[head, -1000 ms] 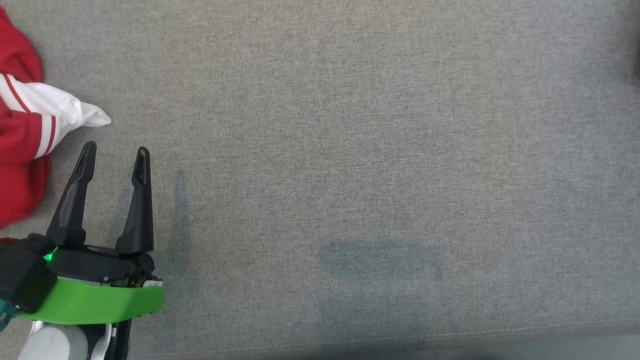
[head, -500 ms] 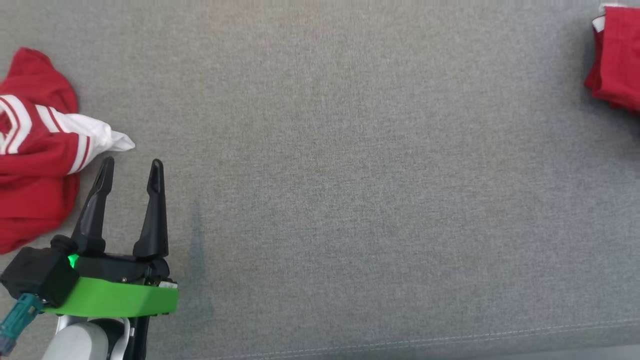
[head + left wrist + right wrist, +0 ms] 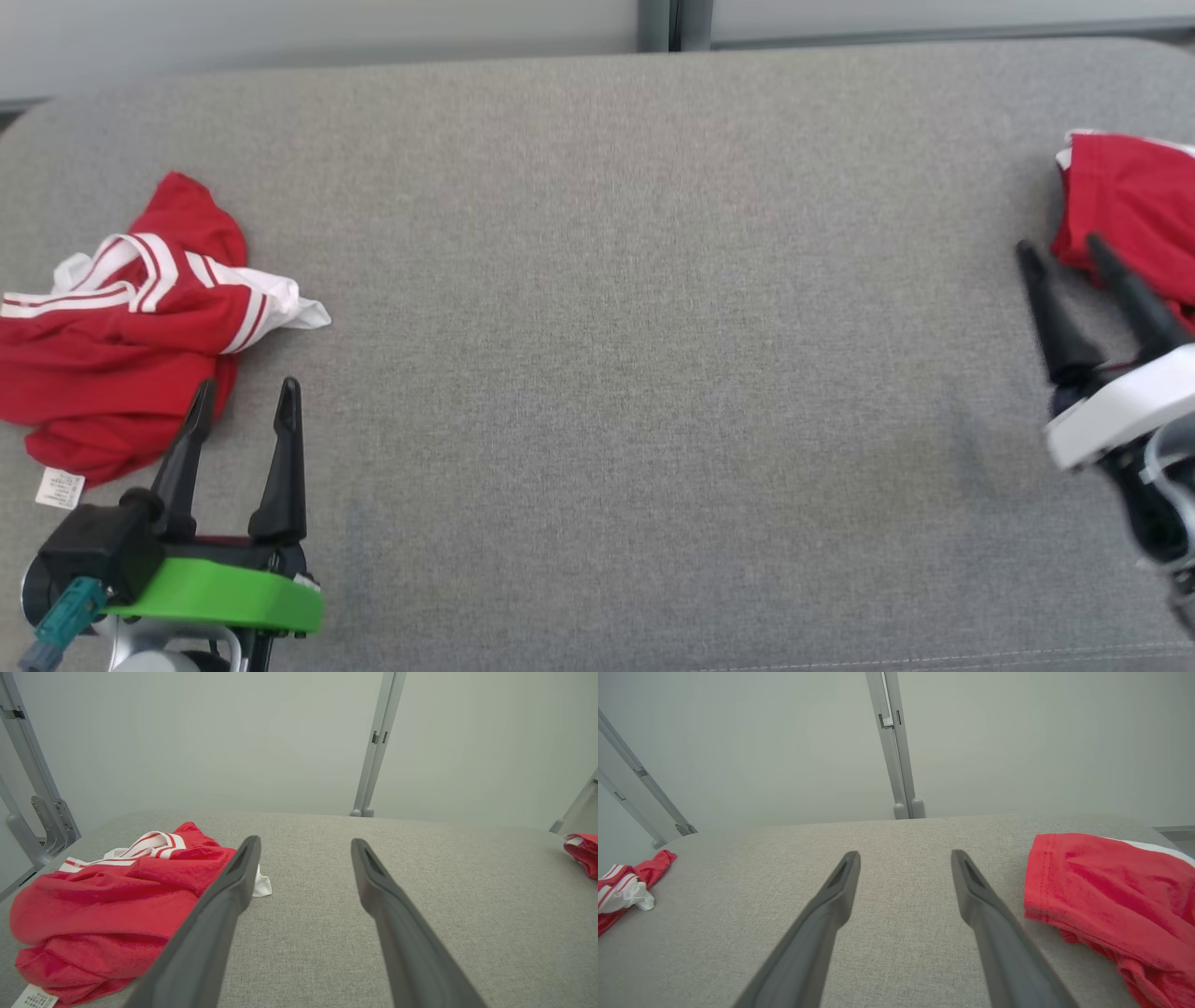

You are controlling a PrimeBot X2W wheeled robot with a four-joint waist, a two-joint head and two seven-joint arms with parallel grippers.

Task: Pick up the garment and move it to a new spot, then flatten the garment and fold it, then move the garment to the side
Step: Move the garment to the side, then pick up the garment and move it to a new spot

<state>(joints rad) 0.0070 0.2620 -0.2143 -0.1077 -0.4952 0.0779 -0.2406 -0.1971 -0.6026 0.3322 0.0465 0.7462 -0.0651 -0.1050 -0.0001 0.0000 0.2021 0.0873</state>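
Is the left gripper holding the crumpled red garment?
No, the left gripper is open with nothing between its fingers, near the crumpled red garment.

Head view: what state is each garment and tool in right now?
Red-and-white garment: crumpled in a heap, not held.
Red garment: lying flatter, looks folded, not held.
Left tool: open, empty.
Right tool: open, empty.

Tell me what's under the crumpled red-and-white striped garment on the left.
Crumpled red garment with white stripes lies on the grey fabric surface; a white care label pokes out at its near edge. Anything beneath the bunched folds is covered.
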